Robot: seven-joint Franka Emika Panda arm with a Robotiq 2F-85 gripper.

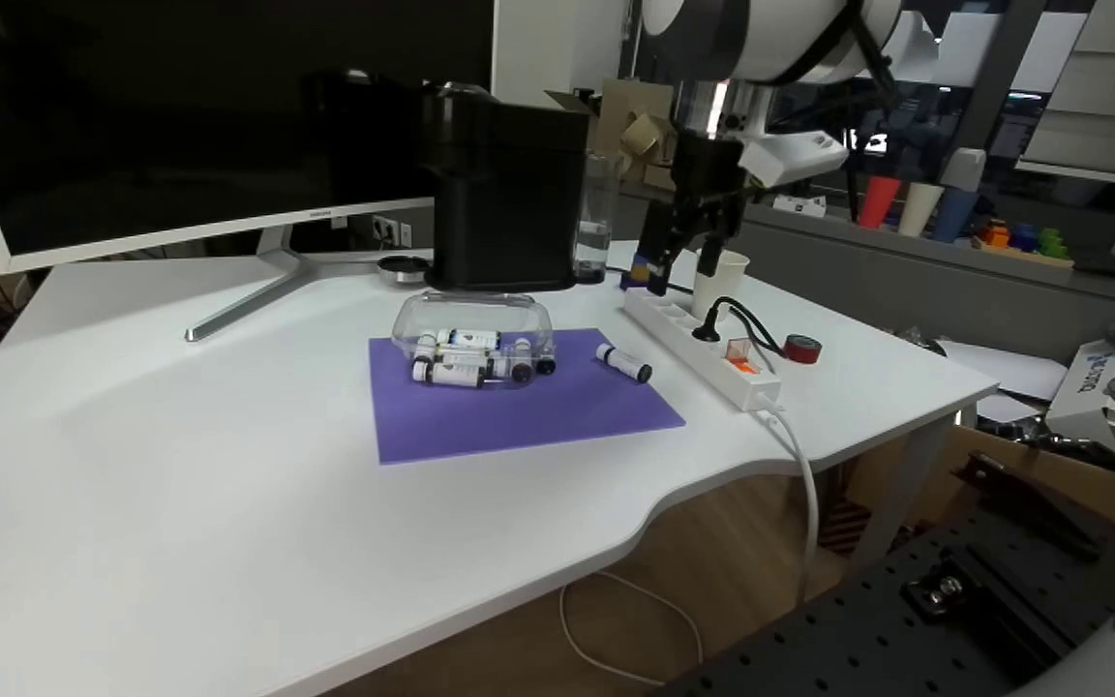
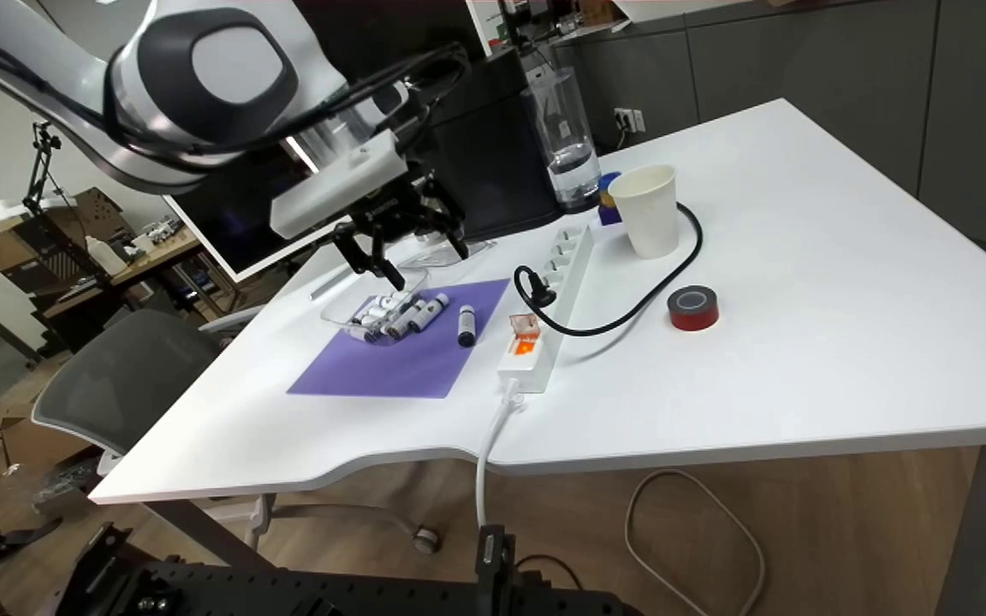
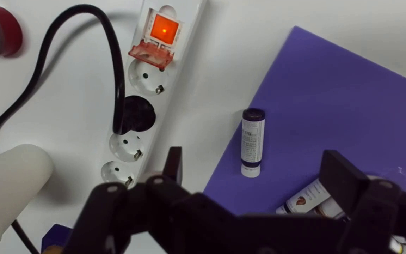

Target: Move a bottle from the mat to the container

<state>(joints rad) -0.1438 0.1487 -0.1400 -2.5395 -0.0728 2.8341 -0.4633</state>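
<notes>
A small white bottle with a dark cap (image 3: 252, 141) lies alone near an edge of the purple mat (image 3: 333, 95); it shows in both exterior views (image 1: 623, 363) (image 2: 466, 325). A clear plastic container (image 1: 470, 312) with several similar bottles sits on the mat beside it (image 2: 341, 313). A tall, boxy black body (image 1: 511, 194) stands behind, at the back of the table (image 2: 493, 145). My gripper (image 1: 683, 273) is open and empty, raised above the table (image 2: 429, 269). In the wrist view the lone bottle appears between and beyond the fingertips (image 3: 254, 160); the right finger covers some container bottles.
A white power strip (image 1: 698, 350) with a black plug and cable runs alongside the mat. A white paper cup (image 2: 649, 214), red tape roll (image 2: 692, 308) and clear water cylinder (image 2: 570, 145) stand around it. A large monitor (image 1: 199, 126) stands at the back.
</notes>
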